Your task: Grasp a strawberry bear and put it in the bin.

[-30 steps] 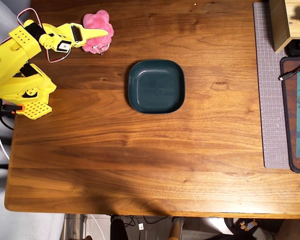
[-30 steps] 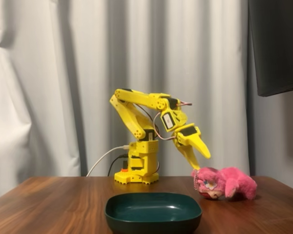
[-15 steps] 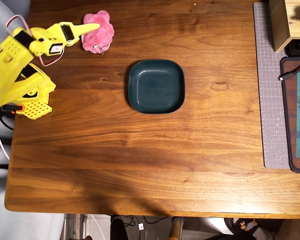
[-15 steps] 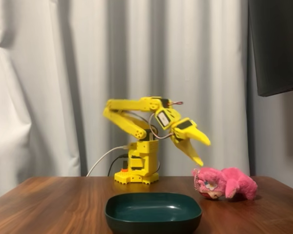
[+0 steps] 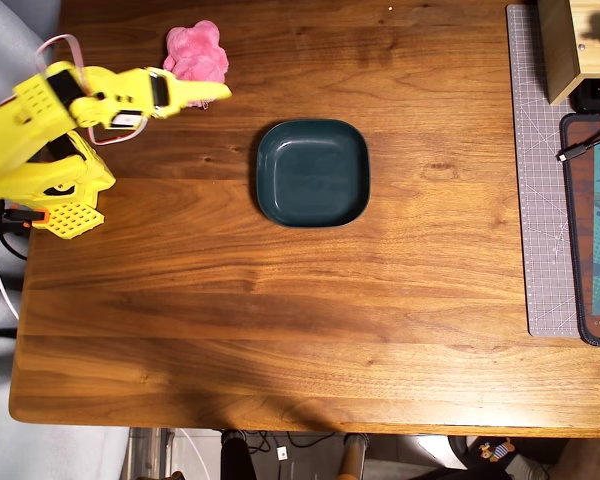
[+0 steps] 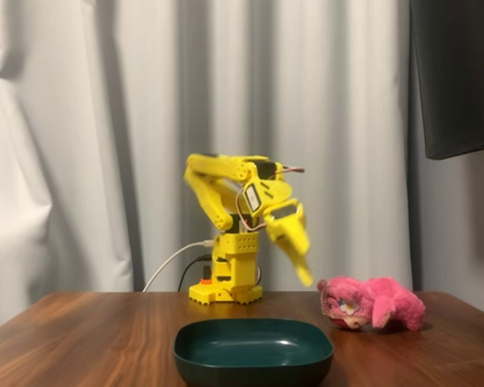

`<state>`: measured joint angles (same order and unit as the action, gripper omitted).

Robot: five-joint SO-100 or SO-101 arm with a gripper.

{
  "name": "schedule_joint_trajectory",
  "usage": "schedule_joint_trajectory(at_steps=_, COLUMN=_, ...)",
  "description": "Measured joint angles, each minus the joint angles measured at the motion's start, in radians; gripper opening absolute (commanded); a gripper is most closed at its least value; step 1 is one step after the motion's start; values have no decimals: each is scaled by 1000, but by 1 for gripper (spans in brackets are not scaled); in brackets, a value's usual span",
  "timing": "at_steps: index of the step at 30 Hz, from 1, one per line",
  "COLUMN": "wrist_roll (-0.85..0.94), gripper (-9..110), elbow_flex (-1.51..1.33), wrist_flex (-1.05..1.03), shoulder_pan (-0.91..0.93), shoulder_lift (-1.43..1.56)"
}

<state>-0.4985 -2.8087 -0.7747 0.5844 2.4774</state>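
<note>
Nearest the front edge in the fixed view sits the bin (image 6: 253, 352), a dark teal dish on the wooden table (image 5: 280, 330), empty. Beyond it, toward the far edge near the arm's corner, lies the strawberry bear (image 5: 197, 55) on its side — untouched. Just beside it, raised off the wood, hangs the yellow gripper (image 5: 218, 93); blur hides whether its fingers are apart or together. A good grasp wants the tips open, centred over the plush's bulk, then lowered straight down — not swept in sideways
</note>
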Motion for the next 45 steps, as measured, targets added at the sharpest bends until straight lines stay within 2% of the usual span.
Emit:
schedule_joint_trajectory(at_steps=4, wrist_roll=11, gripper=43, elbow_flex=0, wrist_flex=-25, shoulder_pan=28, shoulder_lift=-23)
schedule_joint_trajectory(at_steps=12, wrist_roll=14, gripper=42, elbow_flex=0, wrist_flex=5, shoulder_pan=250, shoulder_lift=-23)
schedule_joint_trajectory(at_steps=24, wrist_roll=14, gripper=42, elbow_flex=-58, wrist_flex=57, shoulder_pan=379, shoulder_lift=107)
schedule_joint_trajectory(at_steps=38, wrist_roll=3, gripper=41, elbow_flex=-126, wrist_flex=137, shoulder_pan=213, shoulder_lift=167)
schedule_joint_trajectory(at_steps=45, wrist_roll=3, gripper=42, elbow_flex=-322, wrist_flex=210, shoulder_pan=239, shoulder_lift=480)
